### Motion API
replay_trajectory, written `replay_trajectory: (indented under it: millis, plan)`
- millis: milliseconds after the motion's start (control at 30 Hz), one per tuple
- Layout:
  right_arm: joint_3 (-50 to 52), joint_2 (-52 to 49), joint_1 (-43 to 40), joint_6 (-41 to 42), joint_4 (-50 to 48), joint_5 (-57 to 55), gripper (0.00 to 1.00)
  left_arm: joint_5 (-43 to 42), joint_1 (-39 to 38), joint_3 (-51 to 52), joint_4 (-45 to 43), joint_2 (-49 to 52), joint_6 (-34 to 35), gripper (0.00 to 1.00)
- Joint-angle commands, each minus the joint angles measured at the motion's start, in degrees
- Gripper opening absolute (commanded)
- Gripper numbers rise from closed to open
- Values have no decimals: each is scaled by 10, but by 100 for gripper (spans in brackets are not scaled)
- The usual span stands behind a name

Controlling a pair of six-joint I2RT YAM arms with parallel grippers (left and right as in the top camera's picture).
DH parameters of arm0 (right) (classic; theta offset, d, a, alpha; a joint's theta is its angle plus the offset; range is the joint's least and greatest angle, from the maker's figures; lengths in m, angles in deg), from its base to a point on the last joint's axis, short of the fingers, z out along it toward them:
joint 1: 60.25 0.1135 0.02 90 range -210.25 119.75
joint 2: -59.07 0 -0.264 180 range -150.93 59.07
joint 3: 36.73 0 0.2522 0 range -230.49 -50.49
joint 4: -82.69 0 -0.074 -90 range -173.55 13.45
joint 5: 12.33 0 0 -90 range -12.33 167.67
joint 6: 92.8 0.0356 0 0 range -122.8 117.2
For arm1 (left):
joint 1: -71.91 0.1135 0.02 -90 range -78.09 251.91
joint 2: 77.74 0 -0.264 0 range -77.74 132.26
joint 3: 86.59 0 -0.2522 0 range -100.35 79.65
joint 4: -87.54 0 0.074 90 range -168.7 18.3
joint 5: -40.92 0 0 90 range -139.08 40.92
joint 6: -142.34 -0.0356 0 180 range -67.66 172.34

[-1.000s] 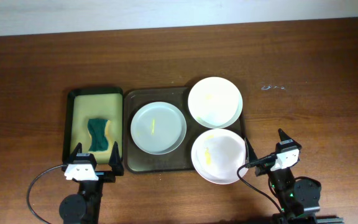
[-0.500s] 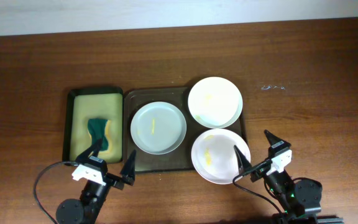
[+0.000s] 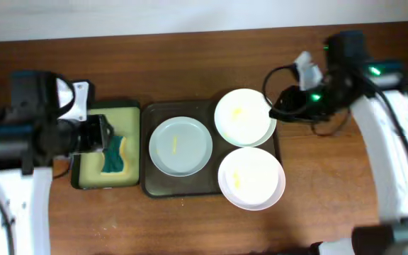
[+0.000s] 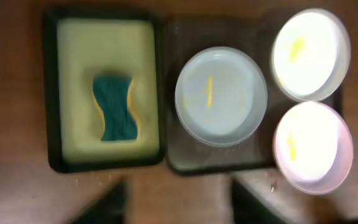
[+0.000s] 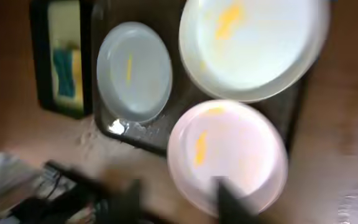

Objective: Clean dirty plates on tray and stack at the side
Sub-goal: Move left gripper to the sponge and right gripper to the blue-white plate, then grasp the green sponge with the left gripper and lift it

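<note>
A dark brown wooden table [image 3: 190, 64] is filling the overhead view, its grain running side to side. Beyond the table's far edge, a pale wall [image 3: 154, 18] is showing, evenly lit.

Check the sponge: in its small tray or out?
In: the sponge lies flat on the small tray's yellow-green inside.

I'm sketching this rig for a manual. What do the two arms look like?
The left arm and right arm each have long white links and black joint housings. The right one carries looping black cables and green indicator lights.
</note>
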Motion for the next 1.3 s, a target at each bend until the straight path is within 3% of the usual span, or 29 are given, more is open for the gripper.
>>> replay_trajectory:
  millis: [0,33,67,100,133,167,200,300,333,367,467,533,633,667,733,800,967,1033,1167,1267]
  plan:
    - [2,-93,80,20,1,-31,22,2,-2,7,23,81,-8,2]
    - [2,-145,133,59,-28,-86,22,2,-2,33,18,108,-8,43]
    - [2,-176,162,69,-56,-103,22,2,-2,48,12,119,-8,58]
    - [2,-210,195,69,-91,-109,30,4,-2,69,-2,129,-8,69]
    - [2,-231,213,69,-114,-109,38,18,-2,88,-16,135,-5,73]
    - [2,-263,237,69,-141,-112,58,49,-2,109,-33,136,22,75]
    - [2,-284,252,91,-153,-131,63,75,-2,123,-47,136,51,74]
    - [2,-324,270,122,-193,-184,59,97,-2,148,-102,136,86,65]
    - [2,-331,273,122,-209,-182,48,97,-2,158,-115,136,86,64]
    - [2,-336,275,123,-222,-182,29,98,-2,174,-129,136,86,64]
    - [2,-337,276,144,-234,-189,17,121,-2,191,-143,136,87,56]
    - [4,-337,276,144,-250,-196,4,151,-2,191,-159,136,118,52]
    - [4,-337,276,144,-256,-196,4,159,-2,193,-182,136,134,38]
    - [4,-337,276,144,-256,-196,4,159,-2,204,-184,137,134,51]
    - [4,-337,276,144,-256,-196,4,159,-2,232,-207,137,134,51]
    - [4,-337,276,144,-260,-196,4,159,-2,295,-277,138,133,58]
    - [4,-337,276,144,-263,-196,4,167,-2,437,-450,150,133,61]
    - [4,-337,276,144,-262,-196,4,167,-2,437,-465,155,133,49]
    - [4,-337,276,143,-262,-196,4,166,-2,435,-494,156,98,55]
    - [4,-337,276,143,-262,-196,4,184,-2,425,-518,160,98,51]
